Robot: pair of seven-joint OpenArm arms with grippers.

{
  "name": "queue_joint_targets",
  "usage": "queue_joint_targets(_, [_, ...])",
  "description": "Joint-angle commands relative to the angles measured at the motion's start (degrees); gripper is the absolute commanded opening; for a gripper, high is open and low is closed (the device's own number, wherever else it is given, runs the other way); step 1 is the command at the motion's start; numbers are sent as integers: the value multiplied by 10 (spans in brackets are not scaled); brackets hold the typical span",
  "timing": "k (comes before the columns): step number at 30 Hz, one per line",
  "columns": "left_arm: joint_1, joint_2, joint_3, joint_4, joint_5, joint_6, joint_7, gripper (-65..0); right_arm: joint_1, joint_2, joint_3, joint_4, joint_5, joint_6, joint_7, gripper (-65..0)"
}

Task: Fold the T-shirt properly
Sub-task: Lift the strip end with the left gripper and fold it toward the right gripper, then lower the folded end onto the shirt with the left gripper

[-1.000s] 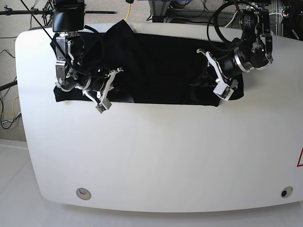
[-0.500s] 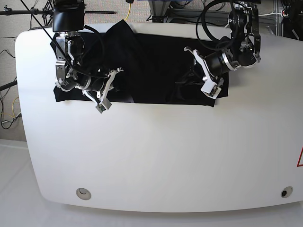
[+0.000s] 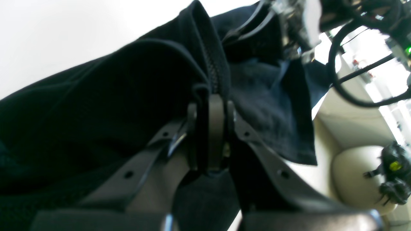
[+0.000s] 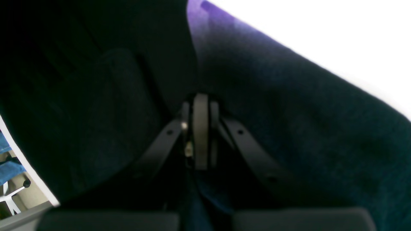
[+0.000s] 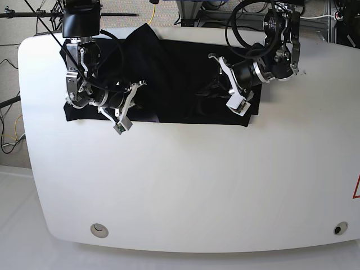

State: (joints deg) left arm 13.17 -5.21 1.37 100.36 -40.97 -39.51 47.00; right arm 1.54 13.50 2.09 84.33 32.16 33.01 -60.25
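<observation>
The black T-shirt lies across the far part of the white table, bunched at both ends. On the right of the base view, my left gripper is shut on a raised fold of the T-shirt, and the shirt's right end is drawn in under it. The fingertips pinch the cloth tight. On the left of the base view, my right gripper is shut on another fold of the T-shirt. A purple tint shows along that fold's upper edge, and the right gripper's fingertips are buried in cloth.
Bare white table stretches from the shirt's front edge to the near edge, with two round holes near the front corners. A red mark sits at the right edge. Cables and stands crowd the floor behind the table.
My left gripper has moved left across the base view, dragging the shirt's right end inward over the middle. The right arm has stayed still with its grip on the cloth.
</observation>
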Motion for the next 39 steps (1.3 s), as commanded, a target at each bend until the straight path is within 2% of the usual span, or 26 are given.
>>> queue_joint_targets(1, [-8,1,4,5,-10,-5,-16,-650,4,5,1,4,-9,-4,-10,-650])
queue_joint_targets(12, [-17,7,10,-7,-1,-5,-15,-650,4,5,2,9,-7,-6,-10,-650])
queue_joint_targets(15, [-19,7,13,-15,-6,-5,-16,-631,5,5,2,10,-7,-7,-11,-650])
queue_joint_targets(21, [-18,8,27,-19,-8,-5,-9,-502,5,5,2,11,-8,-7,-9,-650])
queue_joint_targets(23, [-17,11,41,-18,-7,-5,1,-424,5,5,1,6,-10,-7,-7,-650])
queue_joint_targets(25, [-18,12,48,-18,-9,-5,2,-413,5,5,1,7,-10,-7,-6,-650])
queue_joint_targets(39, [-35,9,66,-23,-9,-5,8,-463,6,5,2,8,-11,-6,-5,-650])
